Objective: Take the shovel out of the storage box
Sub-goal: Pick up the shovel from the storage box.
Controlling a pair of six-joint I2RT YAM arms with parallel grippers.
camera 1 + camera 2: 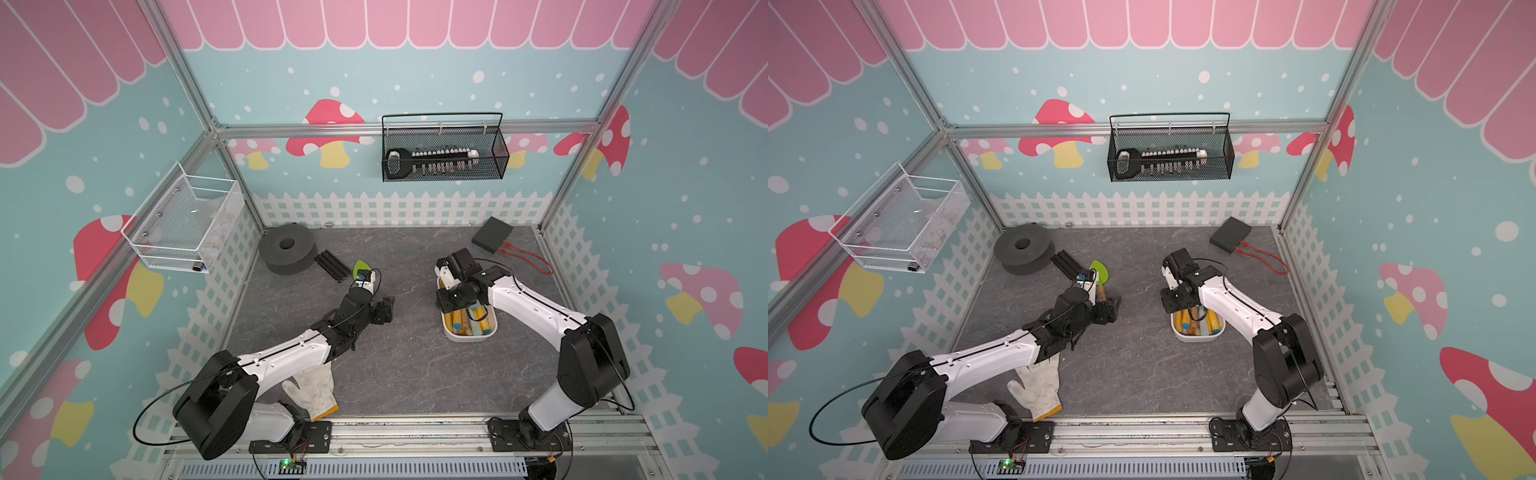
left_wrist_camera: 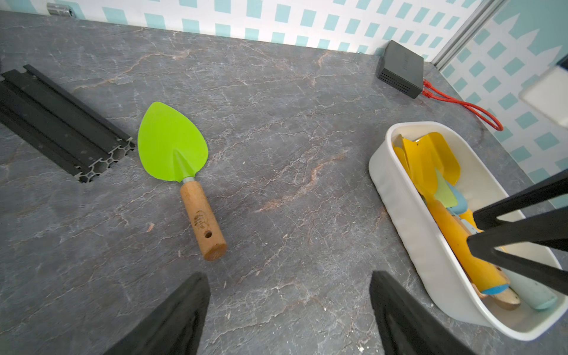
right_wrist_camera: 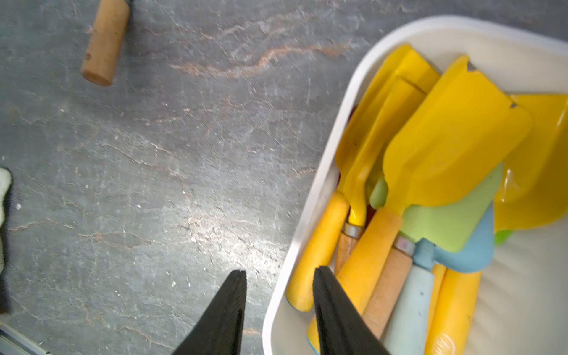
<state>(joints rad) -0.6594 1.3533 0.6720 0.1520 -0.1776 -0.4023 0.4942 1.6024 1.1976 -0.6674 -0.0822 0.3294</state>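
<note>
The white storage box [image 1: 465, 338] [image 1: 1198, 336] [image 2: 399, 196] stands right of centre on the grey table and holds several shovels, mostly yellow ones [image 3: 455, 138] plus a pale green and a blue one. My right gripper [image 3: 280, 270] [image 2: 471, 229] hangs open over the box's left wall, one finger above the table and the other above the handles, gripping nothing. A green shovel [image 2: 172, 144] [image 1: 363, 266] [image 1: 1100, 271] with a wooden handle lies on the table outside the box. My left gripper [image 2: 289, 276] [image 1: 384, 309] is wide open and empty just short of that handle's end.
A black foam ring [image 1: 286, 248] and a black aluminium rail [image 1: 332, 266] lie at the back left. A black device with a red cable [image 1: 492, 235] sits at the back right. A white glove [image 1: 313, 392] lies at the front left. Wire baskets hang on the back wall [image 1: 444, 153] and the left wall [image 1: 187, 224].
</note>
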